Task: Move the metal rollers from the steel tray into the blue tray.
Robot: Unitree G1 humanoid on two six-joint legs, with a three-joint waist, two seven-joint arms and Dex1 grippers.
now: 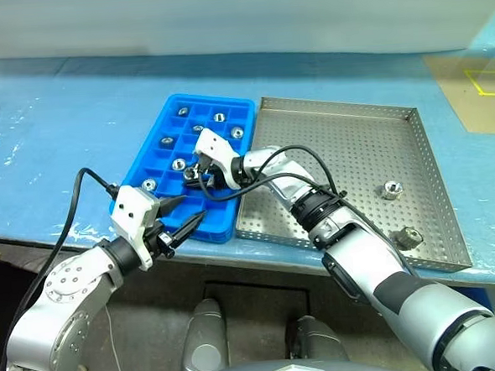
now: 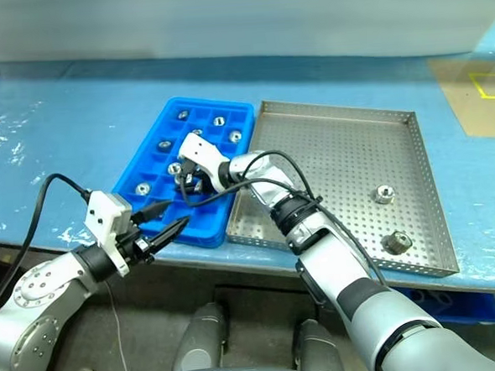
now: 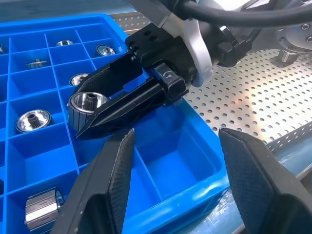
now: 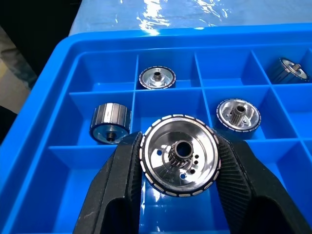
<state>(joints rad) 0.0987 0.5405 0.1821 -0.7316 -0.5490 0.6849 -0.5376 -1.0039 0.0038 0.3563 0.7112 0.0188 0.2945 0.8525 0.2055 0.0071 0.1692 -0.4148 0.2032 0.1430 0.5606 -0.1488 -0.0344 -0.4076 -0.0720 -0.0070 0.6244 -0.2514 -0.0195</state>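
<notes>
Shiny metal roller; glossy plastic blue tray.

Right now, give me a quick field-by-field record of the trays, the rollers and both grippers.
right gripper: shut on a metal roller, held over the blue tray
left gripper: open, empty, at the blue tray's near edge
steel tray: two rollers left, one mid-right, one near the front rim
blue tray cells: several already hold rollers
surface: blue table cover
</notes>
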